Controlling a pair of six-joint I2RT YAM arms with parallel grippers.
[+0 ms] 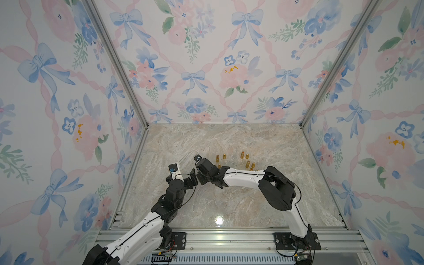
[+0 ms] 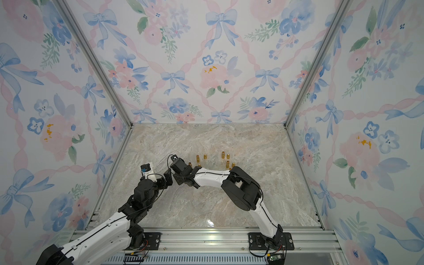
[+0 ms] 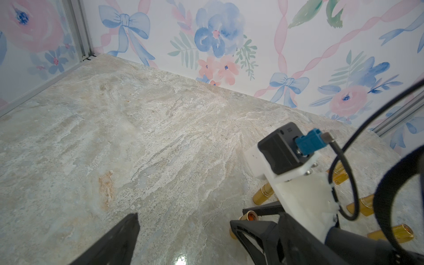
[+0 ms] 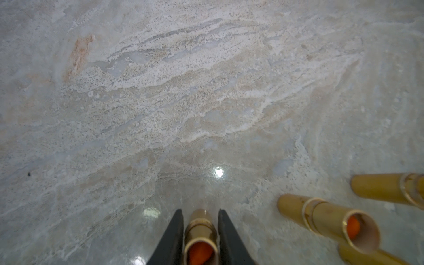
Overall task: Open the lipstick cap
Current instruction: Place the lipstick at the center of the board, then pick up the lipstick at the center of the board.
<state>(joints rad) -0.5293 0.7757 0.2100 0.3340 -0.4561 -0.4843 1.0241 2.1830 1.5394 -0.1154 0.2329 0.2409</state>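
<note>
The lipstick (image 4: 200, 231) stands between the two black fingers (image 4: 174, 236) of the right hand (image 4: 200, 211). It is at the edge of the cluster of gold tubes (image 1: 247, 164), on the side nearest the left arm (image 1: 137, 231). Its mouth is uncovered: in the right wrist view an orange stick shows inside the gold rim, and a raised gold band rings the barrel lower down. The fingers stand close along both sides of the barrel, with only a thin pale sliver between each and the tube. Whether they press the lipstick or stand free of it, I cannot tell. In the left wrist view the lipstick (image 3: 250, 216) shows its orange tip between those same fingers, and its foot appears to rest on the marbled desk (image 4: 206, 103).

The left hand (image 3: 197, 220) is released, its fingers spread wide over bare desk. It faces the right hand from the side away from the cluster, and in both top views the two hands nearly meet.

In a top view the cluster reads as several short gold tubes standing upright in a loose ring, partly hidden behind the right forearm (image 1: 243, 177). Those far tubes are too small to tell whether they are capped. In the right wrist view an open tube (image 4: 325, 220) with orange inside stands just beside the lipstick. A second tube (image 4: 385, 188) stands beyond it, deeper in the cluster.
</note>
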